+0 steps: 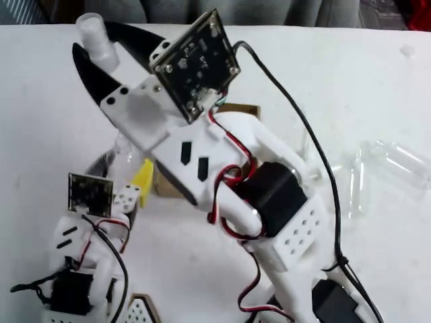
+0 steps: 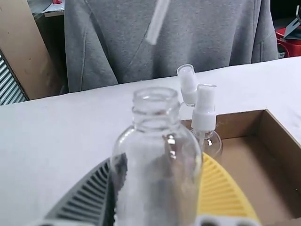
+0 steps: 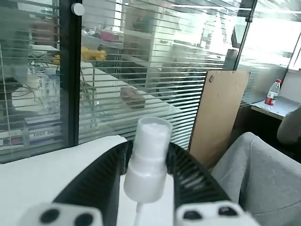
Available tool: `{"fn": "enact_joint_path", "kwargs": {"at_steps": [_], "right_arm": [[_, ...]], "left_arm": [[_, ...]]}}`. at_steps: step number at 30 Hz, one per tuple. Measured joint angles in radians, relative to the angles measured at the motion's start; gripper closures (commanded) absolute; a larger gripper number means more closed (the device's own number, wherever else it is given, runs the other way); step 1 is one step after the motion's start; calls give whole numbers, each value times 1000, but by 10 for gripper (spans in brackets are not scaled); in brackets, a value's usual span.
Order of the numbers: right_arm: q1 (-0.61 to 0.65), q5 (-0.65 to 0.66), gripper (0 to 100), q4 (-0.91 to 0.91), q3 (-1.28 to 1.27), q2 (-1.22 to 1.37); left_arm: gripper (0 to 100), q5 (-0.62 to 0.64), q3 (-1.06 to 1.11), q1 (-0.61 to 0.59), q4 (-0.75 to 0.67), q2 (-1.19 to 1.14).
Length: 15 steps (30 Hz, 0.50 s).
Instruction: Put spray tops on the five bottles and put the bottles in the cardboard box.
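The left tool (image 2: pixel 157 193) clamps the body of an uncapped bottle (image 2: pixel 155 150), probably light and slippery, near the cardboard box (image 2: pixel 278 136), while the right tool (image 3: pixel 148 149) pinches a rigid spray top (image 3: pixel 150 134) by its collar, raised above the bench (image 1: pixel 377 81).

Bright daylight glare through blinds (image 3: pixel 155 70), soft faint shadows on white table (image 1: pixel 377 81)

A: Where can a gripper get through?
B: Over the far side of the table (image 1: pixel 350 74), and onto the box (image 2: pixel 277 141) floor beside the capped bottles (image 2: pixel 205 117).
A: What's in the way?
B: The right arm (image 1: pixel 222 161) hangs across the box, and the loose bottles (image 1: pixel 394 161) lie on that arm's side.
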State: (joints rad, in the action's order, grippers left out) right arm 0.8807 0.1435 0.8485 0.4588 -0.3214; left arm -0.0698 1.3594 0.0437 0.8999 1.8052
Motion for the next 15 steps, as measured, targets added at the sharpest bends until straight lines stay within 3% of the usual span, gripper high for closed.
{"fn": "enact_joint_path", "kwargs": {"at_steps": [15], "right_arm": [[-8, -2, 982, -43, -147, 0]], "left_arm": [[978, 3, 0, 0, 0, 0]]}}
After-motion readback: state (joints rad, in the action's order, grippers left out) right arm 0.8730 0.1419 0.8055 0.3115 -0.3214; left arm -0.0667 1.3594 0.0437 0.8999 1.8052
